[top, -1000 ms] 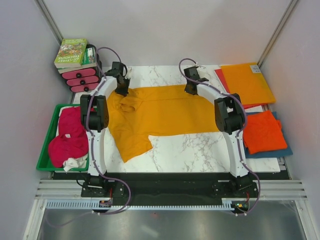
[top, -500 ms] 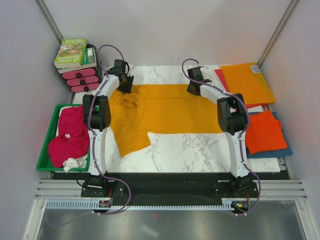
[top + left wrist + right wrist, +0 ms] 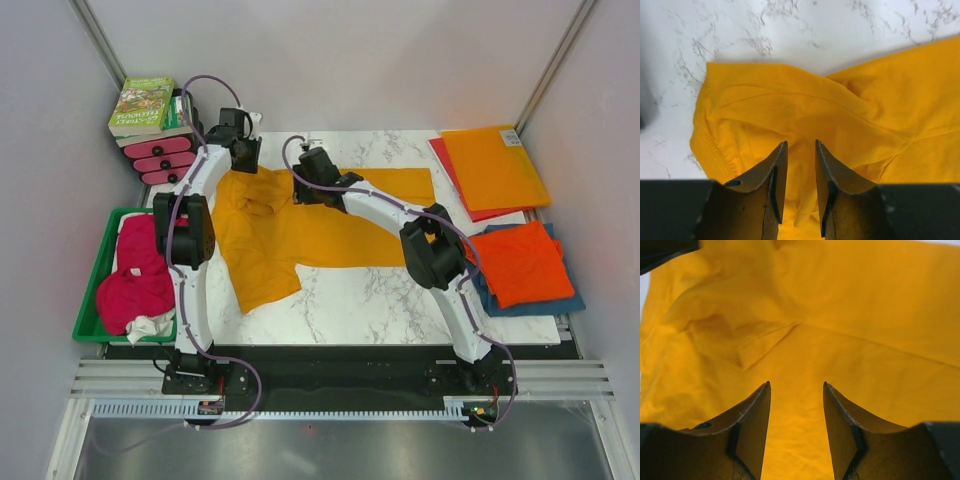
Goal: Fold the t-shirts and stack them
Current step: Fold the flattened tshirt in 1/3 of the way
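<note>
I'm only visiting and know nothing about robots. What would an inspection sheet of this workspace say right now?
Surface: marble table, partly covered by cloth.
Job's things: golden-orange t-shirt spread out, rumpled at left; red-orange t-shirt folded on blue t-shirt; magenta-pink t-shirts heaped in green tray.
Clutter: books on pink drawers; orange sheet over red sheet.
Grippers: left fingers and right fingers open over the golden shirt, holding nothing.
Cables: cable loops along each arm.
Surroundings: white walls.
</note>
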`<state>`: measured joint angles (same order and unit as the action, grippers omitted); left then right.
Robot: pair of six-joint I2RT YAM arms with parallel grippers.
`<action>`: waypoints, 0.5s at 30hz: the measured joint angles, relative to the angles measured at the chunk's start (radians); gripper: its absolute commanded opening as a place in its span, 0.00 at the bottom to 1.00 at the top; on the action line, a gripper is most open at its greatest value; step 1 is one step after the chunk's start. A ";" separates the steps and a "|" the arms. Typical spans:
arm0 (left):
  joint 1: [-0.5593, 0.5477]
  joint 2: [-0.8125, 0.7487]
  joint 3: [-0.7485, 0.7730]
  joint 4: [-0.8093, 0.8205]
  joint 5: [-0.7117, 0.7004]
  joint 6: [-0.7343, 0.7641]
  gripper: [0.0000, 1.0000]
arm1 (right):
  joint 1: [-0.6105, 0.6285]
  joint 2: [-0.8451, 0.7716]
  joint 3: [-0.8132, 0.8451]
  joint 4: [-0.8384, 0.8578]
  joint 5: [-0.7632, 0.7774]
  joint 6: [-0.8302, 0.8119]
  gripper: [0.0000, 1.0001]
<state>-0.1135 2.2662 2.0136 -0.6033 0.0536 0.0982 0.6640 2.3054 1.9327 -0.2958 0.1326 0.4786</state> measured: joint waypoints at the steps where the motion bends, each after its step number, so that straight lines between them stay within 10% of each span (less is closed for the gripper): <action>1: 0.000 0.009 -0.004 -0.002 -0.003 0.000 0.34 | 0.021 0.000 0.003 -0.004 -0.006 -0.009 0.53; 15: 0.001 0.098 -0.013 -0.027 -0.035 0.002 0.31 | 0.095 0.129 0.223 -0.046 -0.024 -0.066 0.53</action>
<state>-0.1127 2.3642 2.0010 -0.6308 0.0181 0.1001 0.7589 2.4344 2.1559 -0.3420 0.1089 0.4129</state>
